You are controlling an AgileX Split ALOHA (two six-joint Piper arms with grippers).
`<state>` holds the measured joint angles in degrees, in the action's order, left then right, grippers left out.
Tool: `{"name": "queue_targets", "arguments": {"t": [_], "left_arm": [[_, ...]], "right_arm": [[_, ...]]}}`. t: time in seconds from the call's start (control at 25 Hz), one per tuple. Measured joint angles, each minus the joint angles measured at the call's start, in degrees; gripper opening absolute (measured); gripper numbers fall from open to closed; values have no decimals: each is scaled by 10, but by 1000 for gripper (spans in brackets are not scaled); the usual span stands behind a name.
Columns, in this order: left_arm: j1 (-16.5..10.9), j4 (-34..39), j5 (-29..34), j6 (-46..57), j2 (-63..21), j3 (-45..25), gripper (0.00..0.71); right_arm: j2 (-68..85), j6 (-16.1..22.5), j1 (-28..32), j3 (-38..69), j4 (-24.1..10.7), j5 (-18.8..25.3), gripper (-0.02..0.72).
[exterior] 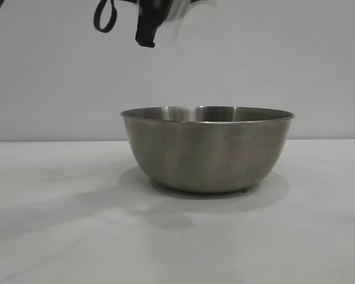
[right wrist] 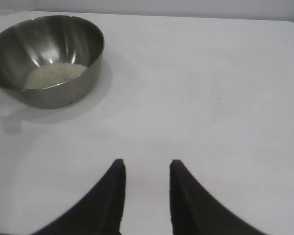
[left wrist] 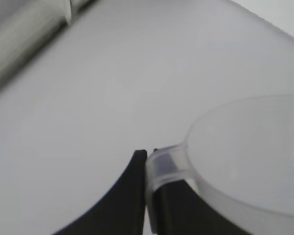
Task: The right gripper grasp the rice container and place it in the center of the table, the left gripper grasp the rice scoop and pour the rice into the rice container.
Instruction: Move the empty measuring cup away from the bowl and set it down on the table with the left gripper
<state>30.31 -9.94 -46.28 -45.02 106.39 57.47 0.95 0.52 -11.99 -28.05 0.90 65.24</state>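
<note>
My left gripper clamps the scoop by its handle above the bowl, rice inside; my right gripper hangs apart, fingers parted, empty, over the table.

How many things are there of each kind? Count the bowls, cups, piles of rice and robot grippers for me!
Steel bowls: 1, the rice container
Plastic cups: 1, the rice scoop
Piles of rice: 1, the rice in the bowl
Grippers: 2, left gripper, right gripper
Total: 5
</note>
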Motion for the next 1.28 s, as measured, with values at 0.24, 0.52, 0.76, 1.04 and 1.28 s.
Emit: {"name": "queue_targets", "arguments": {"t": [0.24, 0.52, 0.76, 1.04, 1.28], "left_arm": [[-57, -40, 14, 246, 0, -56, 0], [-138, 28, -60, 341, 0, -182, 0], [-158, 44, -170, 344, 43, -238, 0], [-158, 46, -184, 362, 113, -265, 0], [-158, 45, -187, 366, 124, -265, 0]], "right_arm": [[0, 0, 0, 0, 0, 0, 216], [0, 0, 0, 0, 0, 0, 216], [0, 0, 0, 0, 0, 0, 216], [0, 0, 0, 0, 0, 0, 216], [0, 0, 0, 0, 0, 0, 216]]}}
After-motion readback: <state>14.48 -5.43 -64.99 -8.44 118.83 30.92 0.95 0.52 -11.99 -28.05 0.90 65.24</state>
